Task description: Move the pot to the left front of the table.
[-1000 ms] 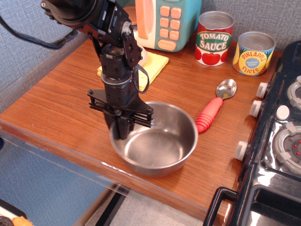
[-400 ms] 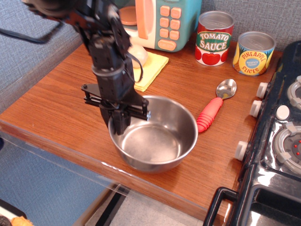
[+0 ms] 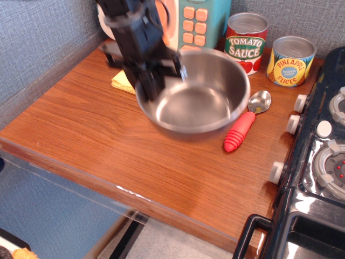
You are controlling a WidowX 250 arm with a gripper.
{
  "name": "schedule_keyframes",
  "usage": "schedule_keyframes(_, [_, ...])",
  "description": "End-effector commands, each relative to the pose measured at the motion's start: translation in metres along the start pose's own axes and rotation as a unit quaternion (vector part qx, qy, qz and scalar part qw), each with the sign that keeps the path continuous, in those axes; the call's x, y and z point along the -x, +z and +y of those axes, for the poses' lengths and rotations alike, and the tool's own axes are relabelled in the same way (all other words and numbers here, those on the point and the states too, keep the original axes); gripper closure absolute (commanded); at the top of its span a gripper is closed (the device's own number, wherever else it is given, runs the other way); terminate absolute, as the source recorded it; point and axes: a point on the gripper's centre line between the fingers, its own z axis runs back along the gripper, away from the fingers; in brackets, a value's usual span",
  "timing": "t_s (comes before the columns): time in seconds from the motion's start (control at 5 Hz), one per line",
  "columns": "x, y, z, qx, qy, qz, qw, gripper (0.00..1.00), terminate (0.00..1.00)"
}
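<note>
The pot (image 3: 197, 100), a round shiny steel bowl, hangs in the air above the middle of the brown wood-grain table (image 3: 81, 129), tilted slightly toward me. My black gripper (image 3: 152, 86) is shut on the pot's left rim and holds it up. The arm comes down from the top of the view and hides part of the rim. The pot's image is slightly blurred.
A red-handled spoon (image 3: 245, 124) lies right of the pot. A tomato sauce can (image 3: 246, 43) and a pineapple can (image 3: 291, 60) stand at the back. A yellow cloth (image 3: 121, 82) and a toy microwave (image 3: 197, 24) are at the back left. A black toy stove (image 3: 318, 162) fills the right.
The gripper has lifted the pot off the table and carried it up and back toward the rear. The yellow cloth is now mostly hidden behind the arm.
</note>
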Motion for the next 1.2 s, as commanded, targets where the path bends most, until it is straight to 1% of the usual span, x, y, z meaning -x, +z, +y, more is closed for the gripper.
schedule_keyframes(0.0, [-0.014, 0.017, 0.091, -0.051, 0.089, -0.028, 0.9943, 1.0, 0.0])
schedule_keyframes(0.2, [-0.003, 0.018, 0.13, -0.071, 0.119, -0.012, 0.9902, 1.0, 0.0])
schedule_keyframes(0.4, [0.013, 0.021, 0.161, -0.086, 0.146, 0.001, 0.9856, 1.0, 0.0])
schedule_keyframes(0.6, [0.021, 0.014, 0.176, -0.106, 0.145, 0.03, 0.9832, 1.0, 0.0])
schedule_keyframes(1.0, [0.025, -0.012, 0.192, -0.127, 0.14, 0.103, 0.9766, 1.0, 0.0])
